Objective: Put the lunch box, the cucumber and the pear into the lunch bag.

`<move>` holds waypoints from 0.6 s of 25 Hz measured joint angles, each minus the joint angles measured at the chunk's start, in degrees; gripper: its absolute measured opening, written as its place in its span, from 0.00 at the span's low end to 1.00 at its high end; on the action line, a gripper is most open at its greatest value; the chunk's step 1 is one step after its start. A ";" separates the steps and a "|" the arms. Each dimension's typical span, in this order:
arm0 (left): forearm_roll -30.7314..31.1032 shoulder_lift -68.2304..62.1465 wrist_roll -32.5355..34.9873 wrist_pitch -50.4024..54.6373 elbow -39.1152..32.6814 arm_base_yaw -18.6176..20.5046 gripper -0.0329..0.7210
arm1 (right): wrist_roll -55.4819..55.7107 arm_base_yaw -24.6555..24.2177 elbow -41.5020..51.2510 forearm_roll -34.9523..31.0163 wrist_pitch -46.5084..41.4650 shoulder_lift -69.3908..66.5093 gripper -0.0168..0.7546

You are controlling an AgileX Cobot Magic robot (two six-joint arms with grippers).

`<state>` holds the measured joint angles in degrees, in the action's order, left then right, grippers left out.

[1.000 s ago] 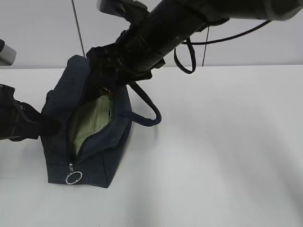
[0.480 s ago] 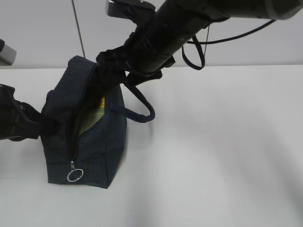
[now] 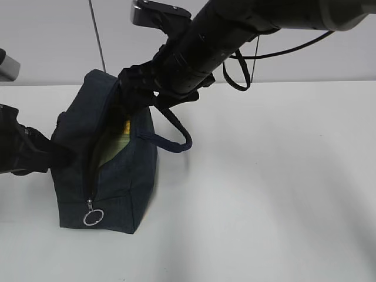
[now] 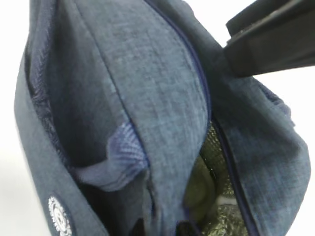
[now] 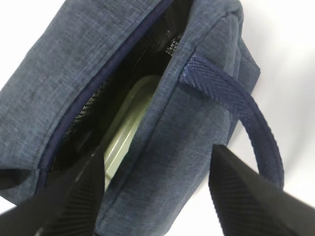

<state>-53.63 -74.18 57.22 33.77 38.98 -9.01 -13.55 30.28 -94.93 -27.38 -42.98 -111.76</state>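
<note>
Two arms work at one lunch bag [image 3: 108, 164], which stands upright on the white tabletop [image 3: 264, 188] with its zipper partly undone and the metal ring pull [image 3: 92, 218] hanging at the near end.

The right gripper [image 5: 155, 196] hangs above the far end of the bag. In the right wrist view its jaws are spread wide: one dark finger [image 5: 59, 196] is over the open slit and the other is on the outer side of the bag wall, so the navy fabric edge lies between the jaws without being pinched. One loop handle [image 5: 241, 113] curves out just beside the outer finger.

Inside the opening, below the jaws, the pale green lid of the lunch box [image 5: 125, 128] shows; the box lies in the bag. In the exterior view the same lid [image 3: 111, 150] is seen through the slit, and a small patch of yellow [image 3: 126, 124], apparently the pear, sits at its far end, directly under the right jaws. The cucumber cannot be made out with certainty.

The left gripper [image 3: 35, 154] meets the bag's side wall from the left. The left wrist view shows fabric, the silver foil lining [image 4: 216, 152] and a handle root close up; whether these jaws pinch the wall cannot be told.
</note>
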 joint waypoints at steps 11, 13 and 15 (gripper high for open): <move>-0.32 7.72 1.63 -2.10 0.00 0.00 0.61 | -5.61 0.00 1.11 3.06 0.00 6.47 0.61; -0.55 10.63 1.68 -2.41 -0.07 0.00 0.61 | -6.67 0.61 3.84 3.06 0.57 8.68 0.61; -1.23 14.14 1.94 -3.50 -1.47 0.00 0.61 | -7.43 1.59 7.25 3.06 2.77 10.56 0.61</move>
<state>-54.87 -60.04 59.16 30.28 37.51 -9.01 -20.99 31.87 -87.69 -24.32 -40.21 -101.21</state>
